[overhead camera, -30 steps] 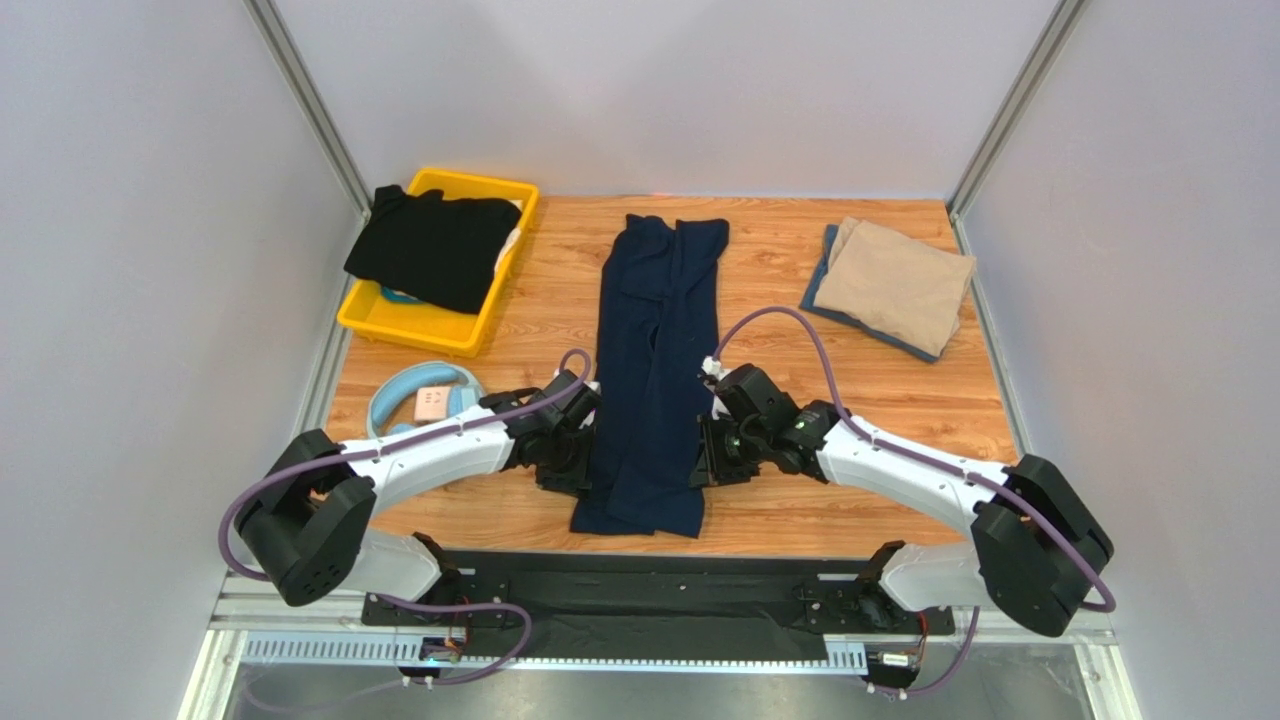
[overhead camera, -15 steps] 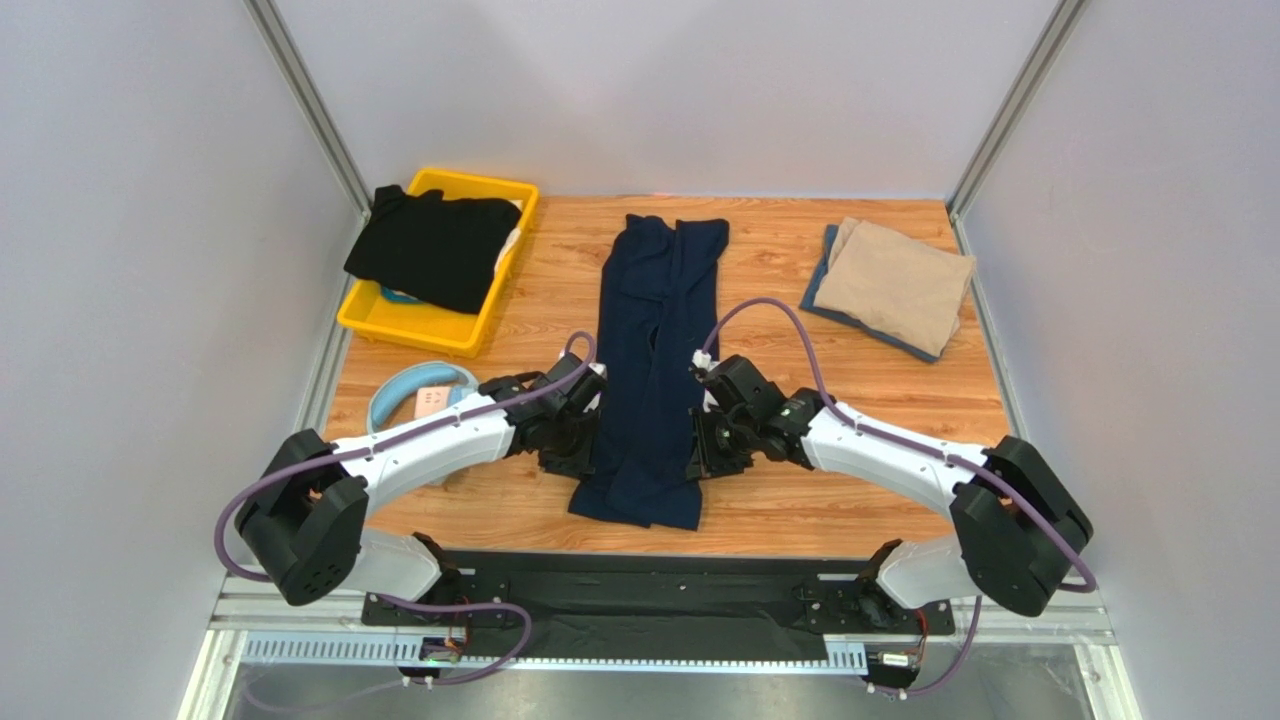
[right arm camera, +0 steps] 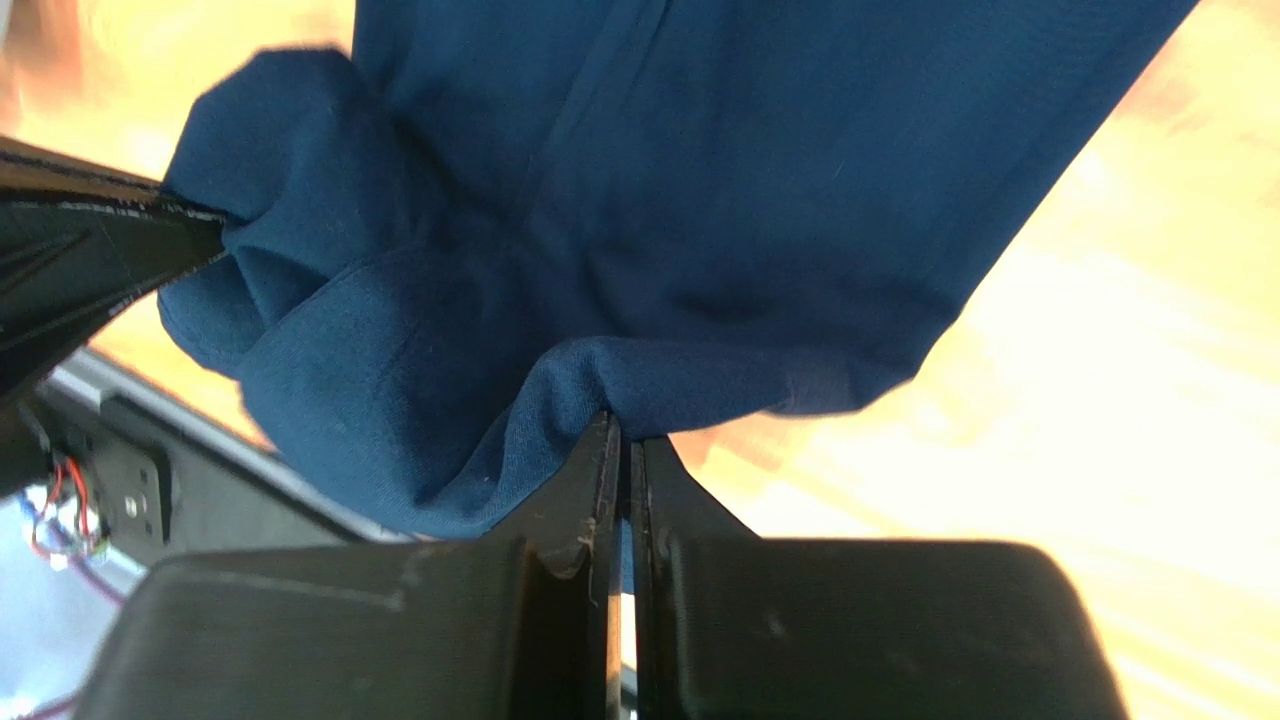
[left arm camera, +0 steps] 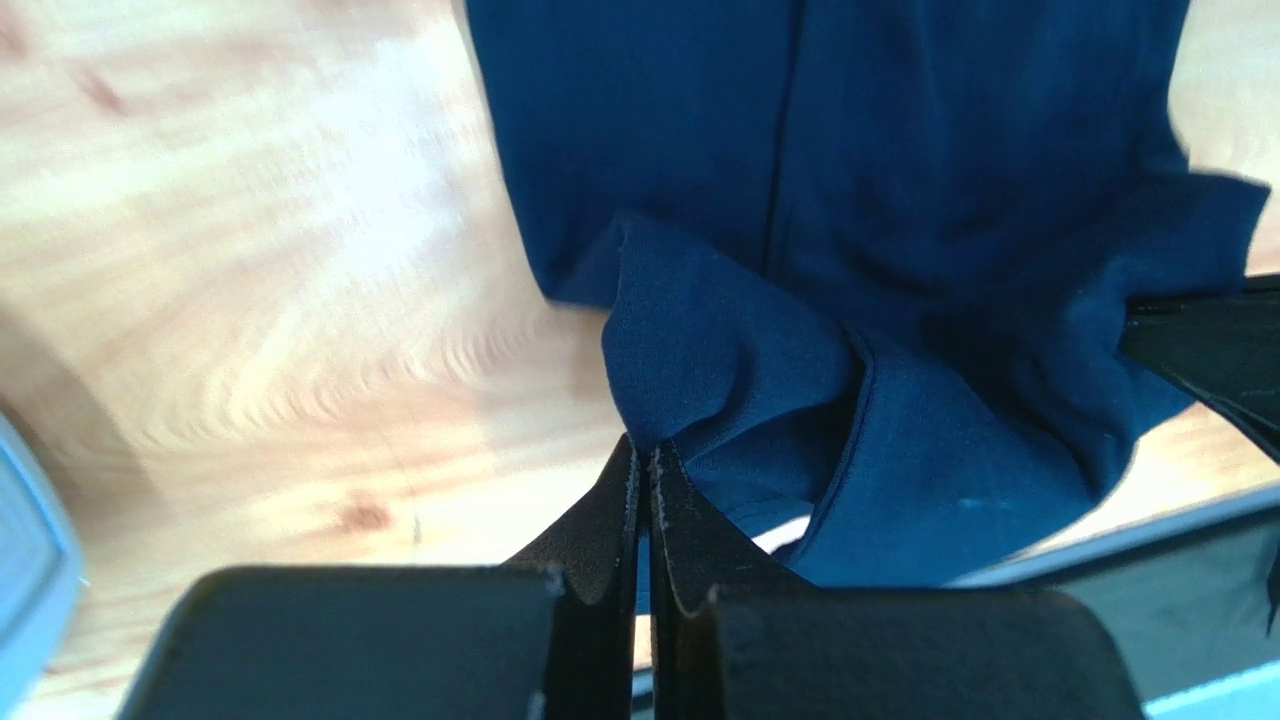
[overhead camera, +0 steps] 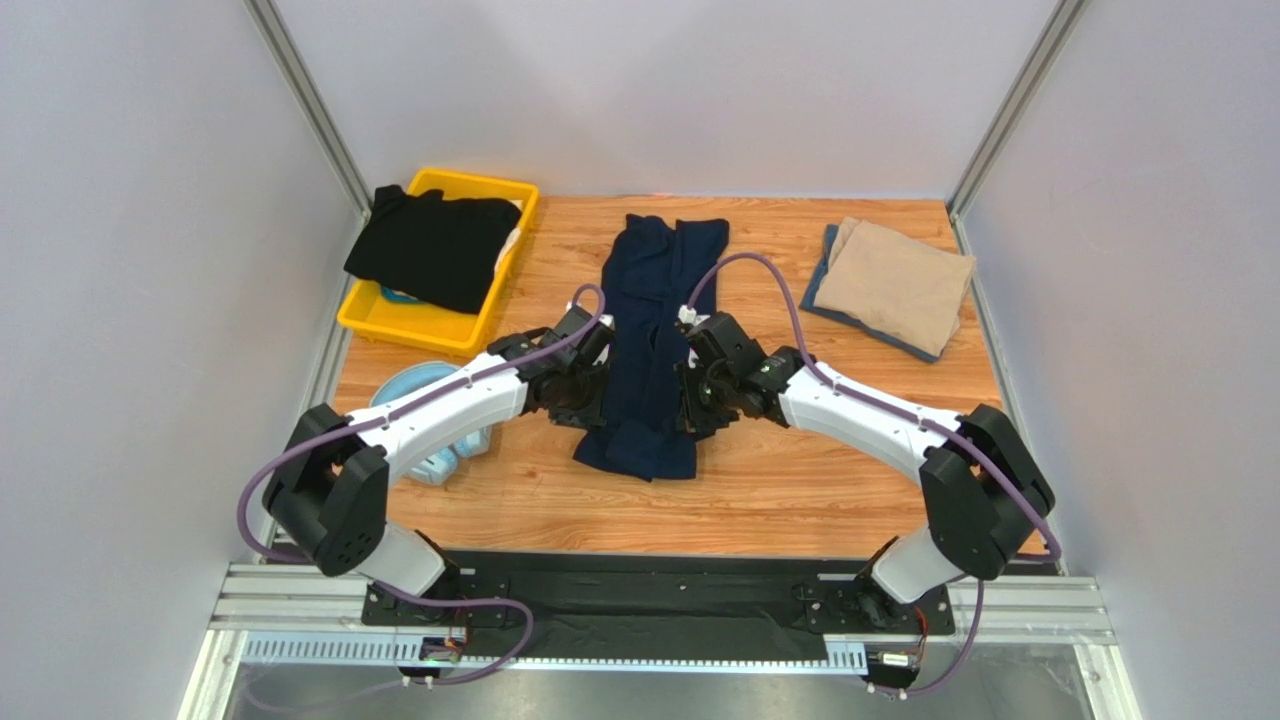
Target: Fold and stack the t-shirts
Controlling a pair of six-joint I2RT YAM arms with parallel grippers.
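Note:
A dark navy t-shirt (overhead camera: pixel 649 323) lies as a long strip down the middle of the table, its near end lifted and bunched. My left gripper (overhead camera: pixel 600 402) is shut on that end's left edge; in the left wrist view (left arm camera: pixel 648 450) the cloth (left arm camera: pixel 781 360) is pinched at the fingertips. My right gripper (overhead camera: pixel 690 399) is shut on the right edge, and the right wrist view (right arm camera: pixel 625 428) shows the navy fabric (right arm camera: pixel 676 225) hanging from it. A folded tan t-shirt (overhead camera: pixel 896 282) lies at the back right on a dark folded one. A black t-shirt (overhead camera: pixel 433 248) drapes over the yellow bin (overhead camera: pixel 394 315).
Light blue headphones (overhead camera: pixel 425 450) lie on the wood by the left arm, partly under it. Grey walls and metal posts close in the table on both sides. The black base rail (overhead camera: pixel 661 578) runs along the near edge.
Both grippers have carried the navy shirt's near end away from the table's front edge toward the back, so the strip is shorter and its near end bunched. Both arms reach further out.

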